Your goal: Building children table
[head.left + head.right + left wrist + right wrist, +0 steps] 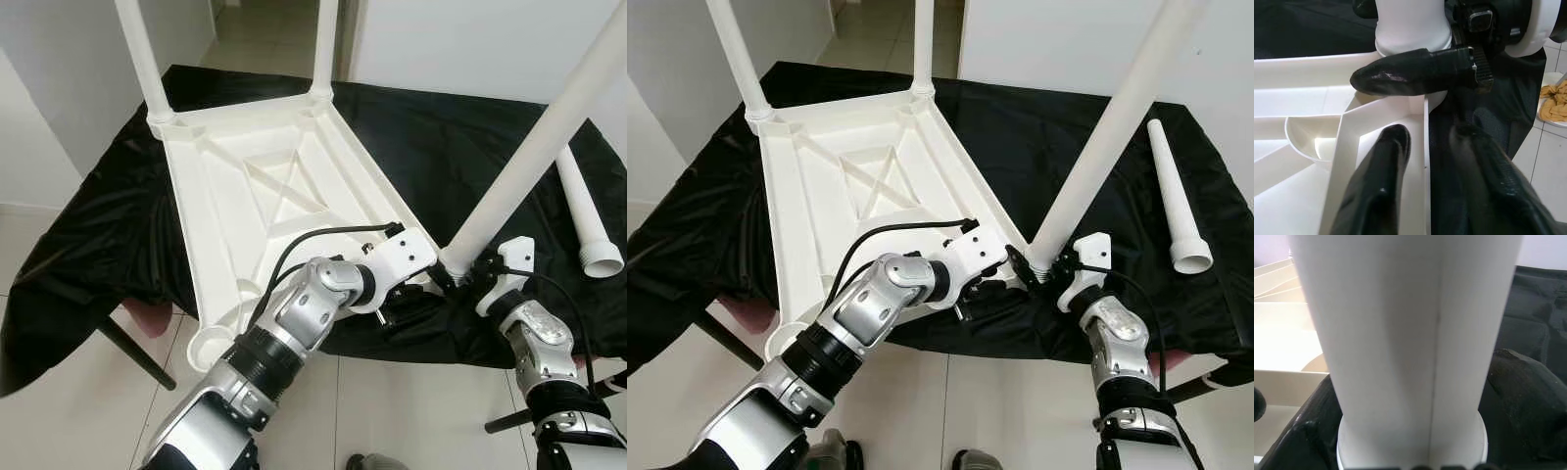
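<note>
Right wrist view: right hand [1046,266] clenches leg [1405,347], top cut off; left hand [1425,142] straddles tabletop rim [1418,161], released.

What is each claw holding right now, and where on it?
The right claw grips the tilted white leg at its bottom end, beside the corner socket. The left claw straddles the tabletop rim there, open.

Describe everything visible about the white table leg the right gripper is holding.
The leg is a long, smooth white plastic tube with a faint seam, leaning away to the robot's right. Its collared lower end sits at the near corner of the upturned tabletop. The right gripper is shut on its base; the left gripper stands open astride the rim there.
</note>
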### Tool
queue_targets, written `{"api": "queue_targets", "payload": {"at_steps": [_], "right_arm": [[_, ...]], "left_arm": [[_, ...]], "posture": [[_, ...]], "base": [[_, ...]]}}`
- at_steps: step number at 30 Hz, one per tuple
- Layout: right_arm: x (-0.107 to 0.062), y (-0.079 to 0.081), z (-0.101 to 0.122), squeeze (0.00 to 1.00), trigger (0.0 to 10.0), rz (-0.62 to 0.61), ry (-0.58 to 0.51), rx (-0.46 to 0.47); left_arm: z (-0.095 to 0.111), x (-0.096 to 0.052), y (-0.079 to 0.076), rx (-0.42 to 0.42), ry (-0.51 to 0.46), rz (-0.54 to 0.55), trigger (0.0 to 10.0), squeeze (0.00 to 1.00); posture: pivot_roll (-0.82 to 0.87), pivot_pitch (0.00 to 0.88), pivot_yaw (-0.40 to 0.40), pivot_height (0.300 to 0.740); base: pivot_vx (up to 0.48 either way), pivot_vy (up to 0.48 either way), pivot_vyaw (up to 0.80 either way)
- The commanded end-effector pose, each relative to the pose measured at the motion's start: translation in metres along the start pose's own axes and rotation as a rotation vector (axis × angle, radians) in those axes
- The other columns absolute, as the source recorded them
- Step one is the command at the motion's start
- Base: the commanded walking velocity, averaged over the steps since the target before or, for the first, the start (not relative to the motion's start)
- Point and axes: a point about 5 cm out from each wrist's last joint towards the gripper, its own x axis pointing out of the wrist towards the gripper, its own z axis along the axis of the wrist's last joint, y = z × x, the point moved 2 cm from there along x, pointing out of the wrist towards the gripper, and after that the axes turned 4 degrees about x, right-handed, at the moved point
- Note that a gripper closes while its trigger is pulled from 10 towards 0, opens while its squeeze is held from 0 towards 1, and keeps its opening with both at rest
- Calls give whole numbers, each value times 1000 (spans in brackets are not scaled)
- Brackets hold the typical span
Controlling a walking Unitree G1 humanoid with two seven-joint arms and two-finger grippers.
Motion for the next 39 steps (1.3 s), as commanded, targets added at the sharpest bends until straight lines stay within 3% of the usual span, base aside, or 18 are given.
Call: {"api": "queue_targets", "payload": {"at_steps": [1,2,3,4,5,18,26,27,39], "right_arm": [[-14,5,-32,0,10000,-14,142,56],[-14,5,-32,0,10000,-14,142,56],[-14,5,-32,0,10000,-13,142,56],[-14,5,-32,0,10000,-13,142,56],[-14,5,-32,0,10000,-13,143,56],[-14,5,-31,0,10000,-10,139,53],[-12,6,-31,0,10000,-10,137,54],[-12,7,-32,0,10000,-9,137,56],[-13,12,-35,0,10000,-12,137,70]], "left_arm": [[-2,1,-5,10,10,-17,10000,1000],[-2,1,-5,10,10,-17,10000,1000],[-4,1,-6,18,21,-15,10000,886],[-5,2,-7,24,31,-14,10000,545],[-8,2,-8,32,47,-17,10000,0],[-27,5,4,39,182,83,10000,0],[-24,5,7,18,154,111,10000,0],[-23,4,9,-9,144,119,0,0],[-23,6,5,24,143,87,0,0]], "posture": [[6,59,29,740],[6,59,29,740],[6,59,28,740],[6,59,28,740],[6,60,27,740],[5,63,24,740],[4,62,23,740],[4,62,23,740],[0,60,22,740]], "base": [[0,0,0],[0,0,0],[0,0,0],[0,0,0],[0,0,0],[0,0,0],[0,0,0],[0,0,0],[0,0,0]]}}
